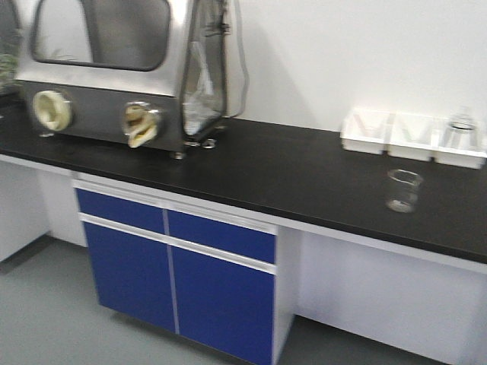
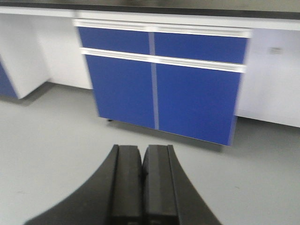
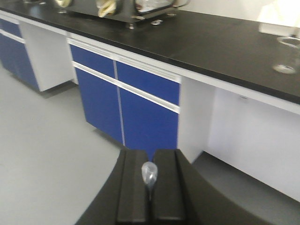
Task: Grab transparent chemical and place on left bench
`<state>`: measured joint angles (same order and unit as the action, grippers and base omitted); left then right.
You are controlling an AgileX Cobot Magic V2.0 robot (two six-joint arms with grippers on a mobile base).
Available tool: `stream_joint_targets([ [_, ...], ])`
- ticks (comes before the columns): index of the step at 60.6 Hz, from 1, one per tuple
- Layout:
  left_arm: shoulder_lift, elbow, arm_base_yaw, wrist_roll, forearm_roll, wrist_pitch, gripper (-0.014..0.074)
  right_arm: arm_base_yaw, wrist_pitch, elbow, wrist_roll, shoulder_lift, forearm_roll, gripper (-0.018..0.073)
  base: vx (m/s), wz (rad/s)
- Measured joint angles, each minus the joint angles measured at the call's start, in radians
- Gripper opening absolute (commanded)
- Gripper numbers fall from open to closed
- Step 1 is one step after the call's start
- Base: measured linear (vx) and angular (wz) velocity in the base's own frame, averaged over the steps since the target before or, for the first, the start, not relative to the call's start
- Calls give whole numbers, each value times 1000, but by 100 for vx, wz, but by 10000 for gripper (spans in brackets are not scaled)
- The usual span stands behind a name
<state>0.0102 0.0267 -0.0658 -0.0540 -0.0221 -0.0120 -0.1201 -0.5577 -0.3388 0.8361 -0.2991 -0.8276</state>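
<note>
My right gripper (image 3: 150, 152) is shut and doesn't hold the transparent chemical (image 3: 149, 173). It hangs over the grey floor, short of the black-topped bench (image 3: 225, 47). In the left wrist view my left gripper (image 2: 142, 147) is shut with nothing between its pads. It faces the blue cabinet (image 2: 164, 89) below the bench. The bench (image 1: 289, 171) runs along the wall and on towards the left. Neither gripper appears in the front view.
A steel glove box (image 1: 129, 68) stands on the left stretch of the benchtop. A clear beaker (image 1: 402, 190) and white trays (image 1: 411, 137) sit at the right. Blue cabinet doors (image 1: 183, 266) and white panels (image 1: 380, 293) lie under the top, with grey floor (image 1: 53, 319) in front.
</note>
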Motion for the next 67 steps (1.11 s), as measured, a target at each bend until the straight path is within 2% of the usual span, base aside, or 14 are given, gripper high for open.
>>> stream_joint_targets([
  [13,0,0,0,0,0,0,-3,0,0,0,0,0,0,-1,34,37],
  [25,0,0,0,0,0,0,-3,0,0,0,0,0,0,-1,40,-1],
  [67,0,0,0,0,0,0,-3,0,0,0,0,0,0,-1,40,-37],
])
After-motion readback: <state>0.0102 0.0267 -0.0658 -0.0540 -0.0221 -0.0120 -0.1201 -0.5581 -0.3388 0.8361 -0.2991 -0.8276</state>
